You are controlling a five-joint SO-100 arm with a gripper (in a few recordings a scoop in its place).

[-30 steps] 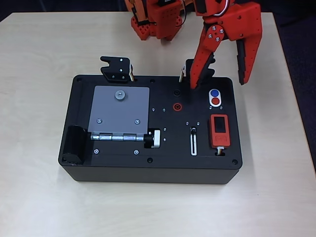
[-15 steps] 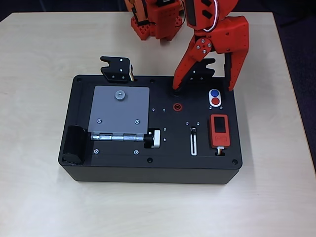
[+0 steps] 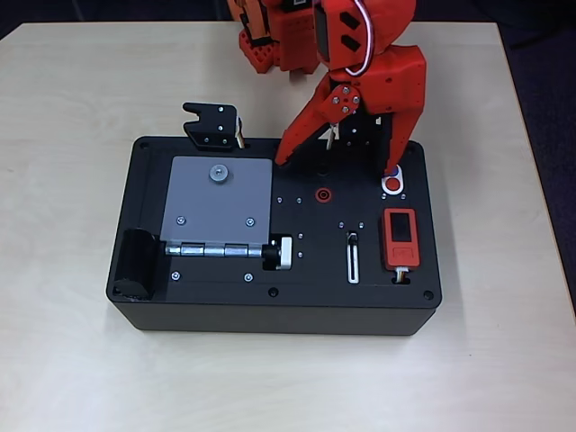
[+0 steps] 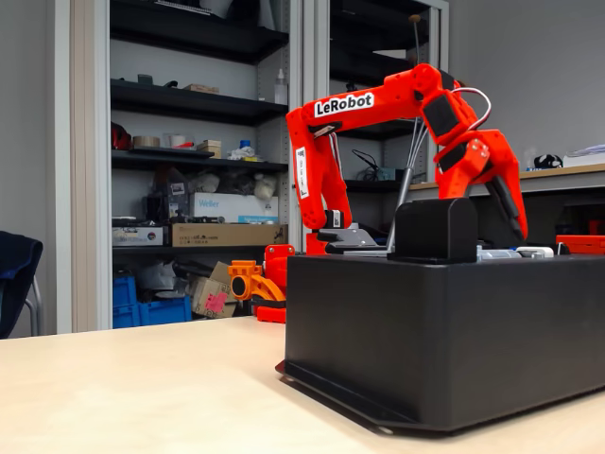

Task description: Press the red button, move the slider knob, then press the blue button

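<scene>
Orange-red gripper (image 3: 337,166) above a black box (image 3: 225,301) with a grey hinged plate (image 3: 216,202), red button (image 3: 393,186), on a beige surface (image 3: 72,108).

Fixed view: "LeRobot" in black on a white label, on the upper link of the orange-red arm (image 4: 378,102). A white box (image 4: 225,206) on the shelf bears a blue word, approx. "Weller", too small to be sure. Other shelf boxes: print illegible. Overhead view: no legible text.

Lab/workshop: storage shelves (image 4: 189,104) w/ boxes (image 4: 227,234), blue crates (image 4: 151,307).
</scene>
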